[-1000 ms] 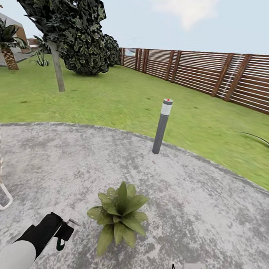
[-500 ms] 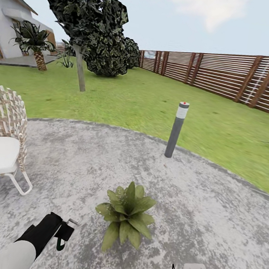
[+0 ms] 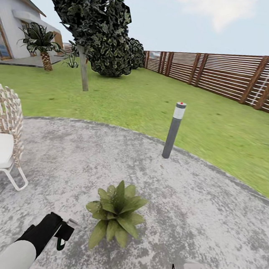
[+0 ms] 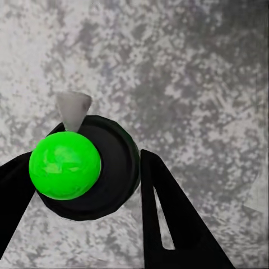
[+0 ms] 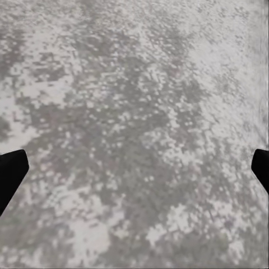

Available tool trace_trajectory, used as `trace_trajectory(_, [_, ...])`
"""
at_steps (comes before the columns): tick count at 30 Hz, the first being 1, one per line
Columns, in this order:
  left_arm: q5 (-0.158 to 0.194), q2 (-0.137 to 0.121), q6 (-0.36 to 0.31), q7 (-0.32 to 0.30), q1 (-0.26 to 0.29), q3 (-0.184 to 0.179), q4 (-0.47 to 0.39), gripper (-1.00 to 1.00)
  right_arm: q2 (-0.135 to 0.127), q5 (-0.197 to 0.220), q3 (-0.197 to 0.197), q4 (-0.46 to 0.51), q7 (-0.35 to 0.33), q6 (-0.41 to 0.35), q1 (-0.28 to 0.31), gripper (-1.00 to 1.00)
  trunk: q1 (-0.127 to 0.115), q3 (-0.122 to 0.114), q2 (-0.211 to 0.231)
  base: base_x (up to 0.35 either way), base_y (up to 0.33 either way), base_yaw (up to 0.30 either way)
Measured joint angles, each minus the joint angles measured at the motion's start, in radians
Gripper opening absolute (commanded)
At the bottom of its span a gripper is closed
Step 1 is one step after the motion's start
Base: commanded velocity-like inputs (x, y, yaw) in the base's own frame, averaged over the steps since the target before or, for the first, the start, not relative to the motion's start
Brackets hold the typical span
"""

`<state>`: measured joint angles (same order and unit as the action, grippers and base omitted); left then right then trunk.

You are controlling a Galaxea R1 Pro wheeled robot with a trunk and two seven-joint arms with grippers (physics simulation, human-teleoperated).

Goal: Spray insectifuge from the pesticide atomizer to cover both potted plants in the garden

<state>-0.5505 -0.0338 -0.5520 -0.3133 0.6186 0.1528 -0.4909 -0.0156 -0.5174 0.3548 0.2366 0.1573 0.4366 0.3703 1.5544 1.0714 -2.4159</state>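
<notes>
Now the pesticide atomizer [image 4: 84,171] sits between the two dark fingers of the left gripper [image 4: 89,185], clamped on its dark bottle, with the pale nozzle and a bright green cap showing in the left wrist view. In the head view the same left gripper [image 3: 62,234] hangs low over the round grey patio [image 3: 209,211], just beside the potted plant [image 3: 115,214], whose green rosette stands on the paving a little to the gripper's right.

Compared with half a second ago, the whole head picture has shifted: the plant, the grey bollard light [image 3: 173,130] and the wicker chair [image 3: 2,135] all sit further toward the view's left. That is judged to be camera or base motion, not motion of the objects. The arms keep the same place in the picture. The robot appears to be lining up on this plant; spraying looks to have begun, and the second plant remains to be reached.

The right gripper [image 5: 134,168] is spread wide and empty, its fingertips at opposite edges of the right wrist view, above bare paving. Beyond lie lawn [image 3: 126,100] and slatted fence [image 3: 225,76].
</notes>
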Motion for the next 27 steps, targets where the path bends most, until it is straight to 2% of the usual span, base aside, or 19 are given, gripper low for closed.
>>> trace_trajectory(9, [0.0,-0.001,0.0,0.0,0.0,0.002,0.0,-1.0,0.0,0.002,0.0,0.0,0.0,0.0,0.0,1.0,0.0,0.0,0.0,-0.01,-0.274,0.004])
trace_trajectory(13, [0.0,-0.001,0.0,0.0,0.0,0.003,0.0,-1.0,0.001,0.002,0.0,0.0,0.0,0.0,0.0,1.0,0.0,0.0,0.0,-0.11,-0.247,0.182])
trace_trajectory(27, [0.002,-0.001,-0.001,-0.013,0.0,-0.004,0.0,-1.0,0.0,0.002,0.0,0.0,0.0,0.0,0.0,1.0,0.0,0.0,0.0,-0.013,-0.017,0.246])
